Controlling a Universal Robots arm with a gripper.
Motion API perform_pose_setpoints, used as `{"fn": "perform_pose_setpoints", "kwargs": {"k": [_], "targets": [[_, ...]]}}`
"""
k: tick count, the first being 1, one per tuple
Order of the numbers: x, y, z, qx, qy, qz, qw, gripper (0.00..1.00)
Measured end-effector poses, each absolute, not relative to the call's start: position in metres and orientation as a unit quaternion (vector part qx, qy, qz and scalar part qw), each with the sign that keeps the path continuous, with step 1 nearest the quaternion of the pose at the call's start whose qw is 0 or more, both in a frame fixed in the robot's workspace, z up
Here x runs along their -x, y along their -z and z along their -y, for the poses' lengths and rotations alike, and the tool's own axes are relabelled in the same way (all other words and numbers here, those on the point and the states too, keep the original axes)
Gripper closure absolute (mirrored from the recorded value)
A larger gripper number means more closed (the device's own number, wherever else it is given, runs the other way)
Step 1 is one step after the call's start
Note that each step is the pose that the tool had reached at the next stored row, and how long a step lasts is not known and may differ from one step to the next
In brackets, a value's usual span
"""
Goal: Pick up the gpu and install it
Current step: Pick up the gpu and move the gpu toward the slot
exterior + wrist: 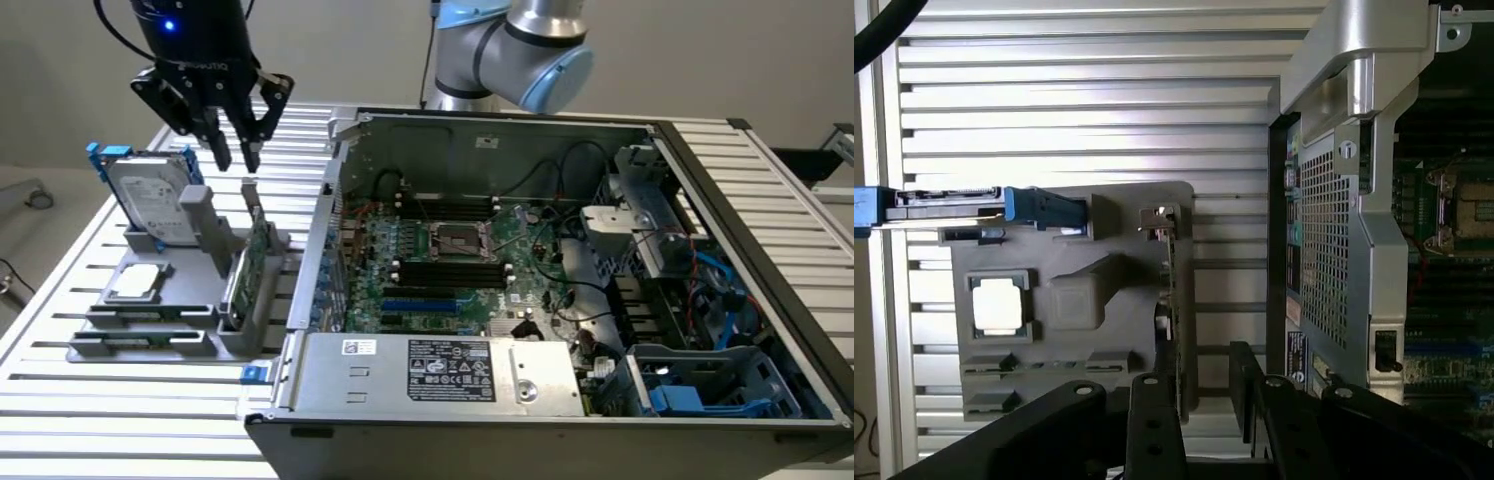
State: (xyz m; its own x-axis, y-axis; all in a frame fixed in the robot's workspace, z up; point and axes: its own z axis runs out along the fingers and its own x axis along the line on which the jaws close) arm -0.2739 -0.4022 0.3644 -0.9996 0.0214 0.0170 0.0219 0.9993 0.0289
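Observation:
The gpu (251,262) stands on edge in a grey holder (200,255) on the exterior view's left, its green board face showing and its silver bracket end uppermost. From the wrist view the gpu (1167,285) appears edge-on as a thin strip on the holder (1074,300). My gripper (238,160) hangs well above the card's far end, open, with nothing between its black fingers (1154,420). The gripper (1199,405) straddles the line of the card without touching it.
An open computer case (747,230) lies beside the holder, its motherboard with blue slots (420,300) exposed. A silver hard drive with blue frame (147,195) and a square chip (138,283) share the holder. The case's metal wall (1344,230) stands close to the card. All rests on a slatted table (120,410).

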Motion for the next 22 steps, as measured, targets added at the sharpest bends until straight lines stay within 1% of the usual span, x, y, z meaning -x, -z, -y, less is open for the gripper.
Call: {"fn": "perform_pose_setpoints", "kwargs": {"k": [5, 16, 22], "targets": [[0.274, -0.357, 0.406, 0.008, 0.014, 1.0, 0.009, 0.64], [0.274, -0.344, 0.426, -0.001, 0.014, 1.0, 0.022, 0.64], [0.279, -0.333, 0.429, -0.012, 0.015, 1.0, 0.022, 0.64]]}}
